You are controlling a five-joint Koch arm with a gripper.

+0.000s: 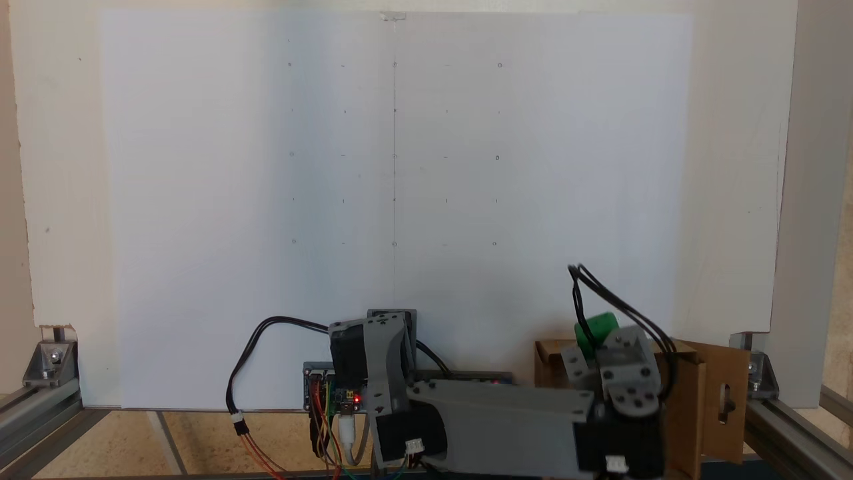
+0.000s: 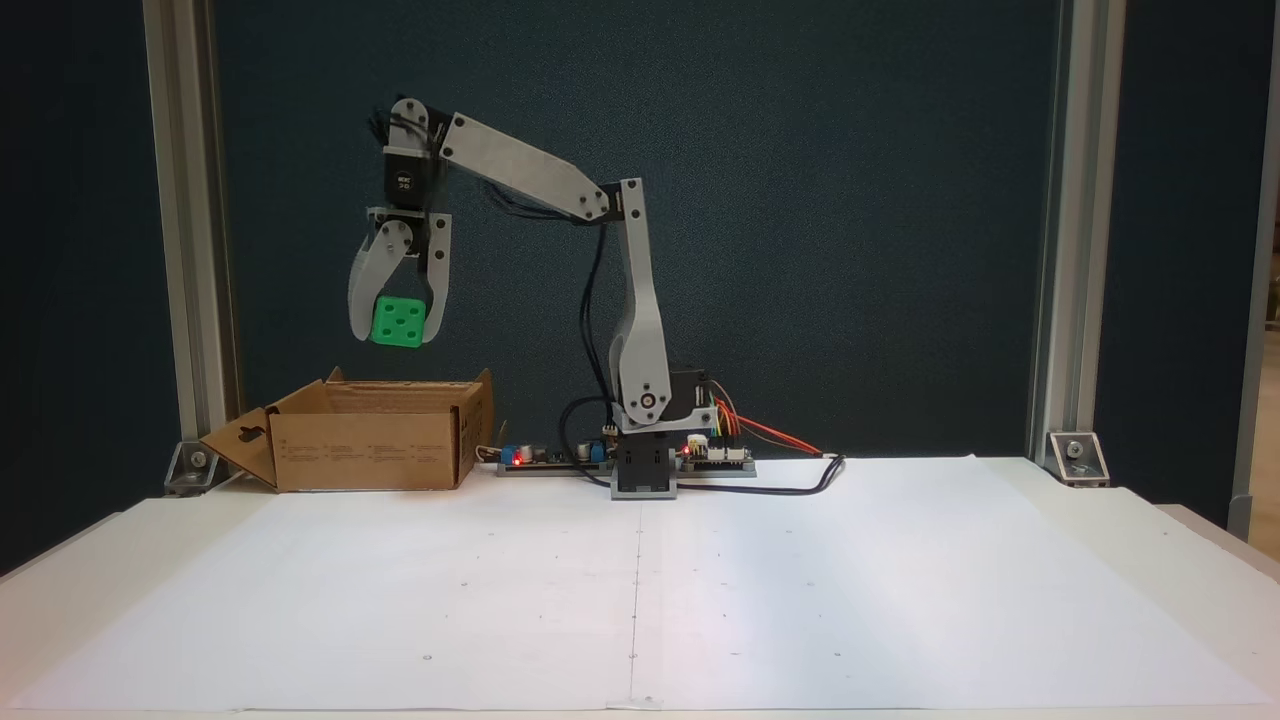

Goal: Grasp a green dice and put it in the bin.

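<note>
The green dice (image 2: 398, 322) hangs in the air above the bin (image 2: 365, 448), a brown cardboard box at the table's back left in a fixed view. My gripper (image 2: 396, 335) points down and is shut on the dice, one grey finger on each side. From above, in the other fixed view, the green dice (image 1: 598, 328) peeks out beside the wrist, over the bin (image 1: 700, 400) at the lower right. A flap with a keyhole cutout (image 2: 242, 443) hangs open on the box's left side.
White paper (image 2: 640, 580) marked with small dots covers the table. The arm's base and circuit boards with wires (image 2: 650, 460) stand at the back centre, right of the box. Aluminium frame posts (image 2: 190, 250) rise at both back corners.
</note>
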